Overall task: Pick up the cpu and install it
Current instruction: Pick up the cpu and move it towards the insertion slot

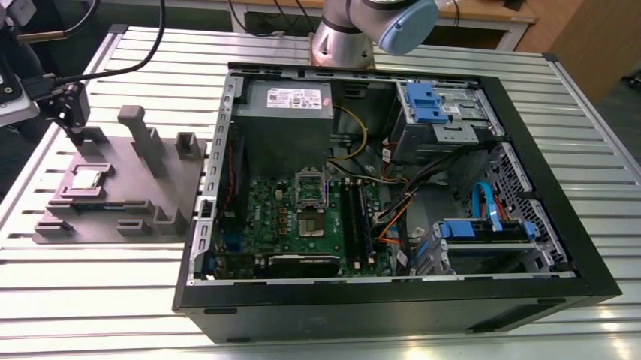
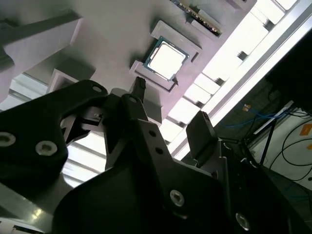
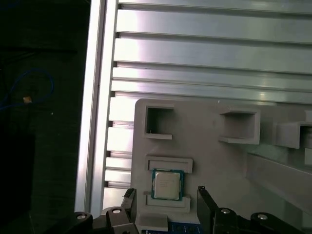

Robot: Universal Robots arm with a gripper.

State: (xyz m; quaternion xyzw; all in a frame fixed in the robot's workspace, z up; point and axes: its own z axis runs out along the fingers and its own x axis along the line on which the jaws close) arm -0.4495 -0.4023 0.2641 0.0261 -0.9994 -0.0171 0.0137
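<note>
The cpu (image 1: 88, 178) is a small square chip with a shiny metal top. It lies flat in a recess of the grey holder plate (image 1: 140, 187), at the exterior view's left beside the computer case. My gripper (image 1: 76, 131) hangs above the plate's far corner, a little beyond the cpu and clear of it. In the first wrist view the cpu (image 3: 167, 185) sits just past the open gripper (image 3: 165, 196). In the second wrist view the cpu (image 2: 167, 59) lies beyond the black fingertips (image 2: 140, 87), and the gripper (image 2: 170, 109) holds nothing. The metal-framed socket (image 1: 311, 225) lies on the green motherboard.
The open black computer case (image 1: 561, 247) fills the middle of the slatted aluminium table (image 1: 90, 300). Inside are a grey power-supply box (image 1: 290, 101), black memory sticks (image 1: 356, 217), blue drive brackets (image 1: 486, 229) and loose cables. Grey posts (image 1: 135, 131) rise from the holder plate.
</note>
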